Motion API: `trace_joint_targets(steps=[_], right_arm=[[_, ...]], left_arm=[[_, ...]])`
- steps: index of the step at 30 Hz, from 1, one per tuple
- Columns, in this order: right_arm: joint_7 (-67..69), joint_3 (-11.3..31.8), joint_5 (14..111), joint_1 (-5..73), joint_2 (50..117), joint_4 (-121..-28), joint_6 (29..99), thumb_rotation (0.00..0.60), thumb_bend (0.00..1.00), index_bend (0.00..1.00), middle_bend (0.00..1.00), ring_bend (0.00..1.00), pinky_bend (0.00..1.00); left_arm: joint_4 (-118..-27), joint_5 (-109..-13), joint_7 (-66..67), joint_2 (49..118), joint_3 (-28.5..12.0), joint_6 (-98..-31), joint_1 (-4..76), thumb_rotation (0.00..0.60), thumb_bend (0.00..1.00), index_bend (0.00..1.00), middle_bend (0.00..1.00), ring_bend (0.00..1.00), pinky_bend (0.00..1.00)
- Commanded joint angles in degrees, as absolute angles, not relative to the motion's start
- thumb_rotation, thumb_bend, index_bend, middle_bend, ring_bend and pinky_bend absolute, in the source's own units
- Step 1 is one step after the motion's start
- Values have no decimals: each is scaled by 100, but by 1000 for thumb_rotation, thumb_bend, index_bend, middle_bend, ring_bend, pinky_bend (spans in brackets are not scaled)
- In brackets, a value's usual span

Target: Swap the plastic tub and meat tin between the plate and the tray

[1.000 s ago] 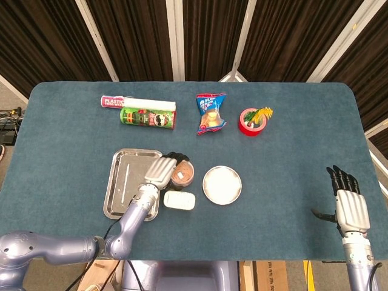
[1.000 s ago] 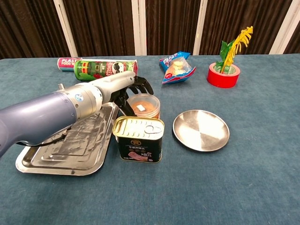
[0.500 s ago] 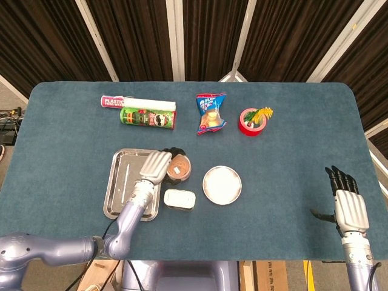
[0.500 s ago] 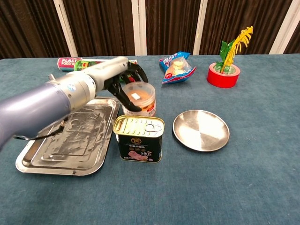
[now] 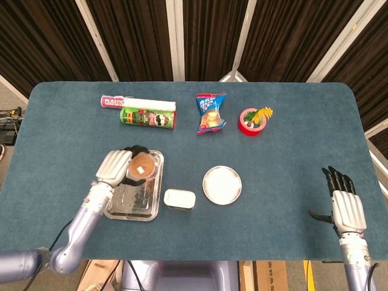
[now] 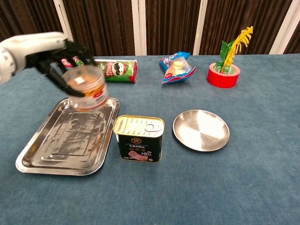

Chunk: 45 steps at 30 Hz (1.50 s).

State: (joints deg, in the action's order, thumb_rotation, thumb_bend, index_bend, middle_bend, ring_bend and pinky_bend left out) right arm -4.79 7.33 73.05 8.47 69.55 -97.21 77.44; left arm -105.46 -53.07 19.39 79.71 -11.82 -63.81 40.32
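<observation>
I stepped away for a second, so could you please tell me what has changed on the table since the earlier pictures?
The left hand has lifted the plastic tub from beside the meat tin and carried it to the left; it now holds the tub above the tray, not yet set down. The tin, the plate and the idle right hand stayed as they were.

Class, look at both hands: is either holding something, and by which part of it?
The left hand grips the plastic tub around its side wall, above the tray. The right hand holds nothing, its fingers apart.
</observation>
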Motion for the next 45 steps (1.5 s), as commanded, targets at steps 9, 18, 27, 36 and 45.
trace_joint_targets(steps=[9, 18, 27, 36, 45], right_arm=[[-490, 751, 7232, 860, 6966, -9715, 7703, 600, 0, 0, 0, 0, 0], [-361, 745, 7217, 882, 6930, -9714, 7601, 600, 0, 0, 0, 0, 0], [-347, 753, 7197, 866, 6919, -9743, 7625, 600, 0, 0, 0, 0, 0], [-400, 745, 7192, 872, 6934, -9749, 7626, 600, 0, 0, 0, 0, 0], [227, 483, 8069, 1119, 6846, -9751, 7257, 600, 0, 0, 0, 0, 0]], left_arm=[[-9455, -6845, -292, 7985, -734, -5649, 3623, 600, 438, 390, 367, 304, 358], [-9143, -6888, -318, 8043, -614, -5448, 3612, 600, 413, 380, 329, 275, 325], [-9200, -6606, 105, 7899, -505, -5089, 3697, 600, 79, 262, 75, 28, 131], [-10066, -6566, 429, 7127, -462, -5216, 3610, 600, 0, 161, 0, 0, 41], [-10281, -8080, 881, 6743, 69, -8491, 1786, 600, 0, 185, 0, 0, 41]])
